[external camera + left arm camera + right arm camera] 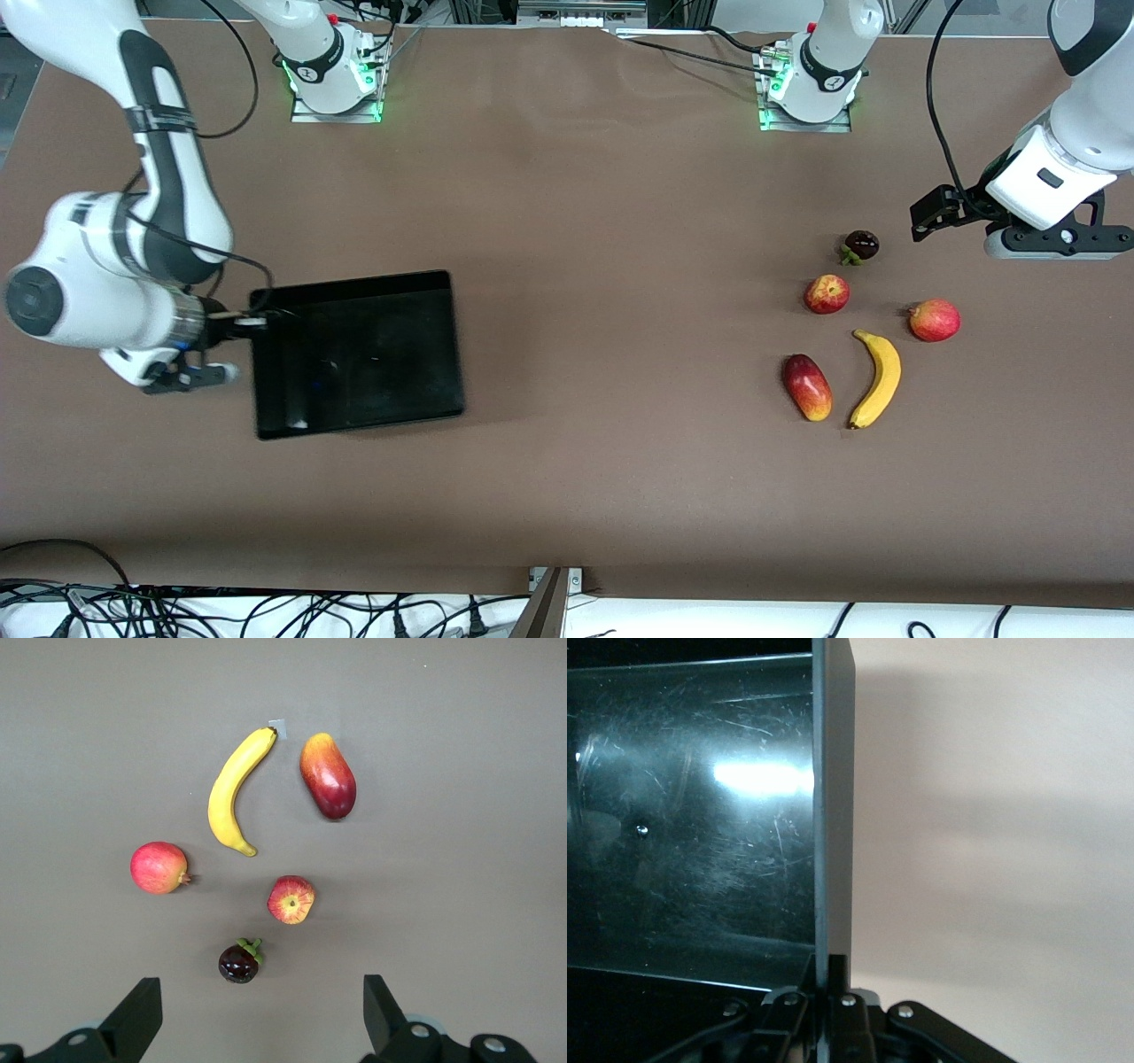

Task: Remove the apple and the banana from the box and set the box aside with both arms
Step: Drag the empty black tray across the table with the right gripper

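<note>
The black box (354, 354) lies toward the right arm's end of the table. My right gripper (251, 321) is shut on the box's wall (833, 815) at that end, one finger inside and one outside (833, 967). The yellow banana (877, 379) and the apple (827, 293) lie on the table toward the left arm's end. Both show in the left wrist view, the banana (232, 793) and the apple (291, 899). My left gripper (1059, 241) hangs open and empty over the table beside the fruits (261, 997).
A dark purple mangosteen (861, 245), an oblong red-yellow mango (807, 387) and a round red fruit with a small crown (934, 320) lie around the banana and apple. The brown table (620, 310) stretches between box and fruits.
</note>
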You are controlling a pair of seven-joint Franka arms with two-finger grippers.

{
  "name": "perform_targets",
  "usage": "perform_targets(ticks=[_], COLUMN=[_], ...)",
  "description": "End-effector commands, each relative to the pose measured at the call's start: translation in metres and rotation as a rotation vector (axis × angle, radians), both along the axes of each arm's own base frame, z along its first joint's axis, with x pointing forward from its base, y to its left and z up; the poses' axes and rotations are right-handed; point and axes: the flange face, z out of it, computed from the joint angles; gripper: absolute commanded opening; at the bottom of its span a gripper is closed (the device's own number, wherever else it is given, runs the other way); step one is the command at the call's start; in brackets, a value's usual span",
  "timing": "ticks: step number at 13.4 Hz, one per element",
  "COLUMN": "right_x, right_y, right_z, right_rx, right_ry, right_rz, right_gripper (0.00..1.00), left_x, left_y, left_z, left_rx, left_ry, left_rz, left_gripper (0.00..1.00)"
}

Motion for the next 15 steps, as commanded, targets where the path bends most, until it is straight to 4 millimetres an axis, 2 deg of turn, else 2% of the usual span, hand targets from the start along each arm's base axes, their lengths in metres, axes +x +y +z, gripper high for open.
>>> perform_targets(ticks=[1, 3, 7, 9, 15], right_x=[-0.032, -0.039, -0.059, -0.059, -0.058], right_y=[-0.028, -0.035, -0.04, -0.043, -0.042], right_z=[-0.006, -0.018, -0.058, -0.063, -0.067], right_rx=[0.045, 0.062, 0.046, 0.054, 0.077], right_ry=[-0.034, -0.036, -0.088, -0.093, -0.099], right_rz=[-0.042, -0.06, -0.005, 0.069, 0.06], right_gripper=[0.0, 0.0, 0.0, 0.0, 0.0], left_x=[-0.002, -0.002, -0.002, -0.002, -0.003], left_y=[-0.002, -0.002, -0.002, -0.002, -0.004], left_z=[0.006, 0.006, 0.006, 0.006, 0.005], left_rx=[-0.007, -0.007, -0.007, -0.006, -0.003], left_ry=[0.003, 0.001, 0.003, 0.002, 0.015], left_rz=[0.006, 0.006, 0.006, 0.007, 0.004], left_gripper=[1.0, 1.0, 1.0, 1.0, 1.0])
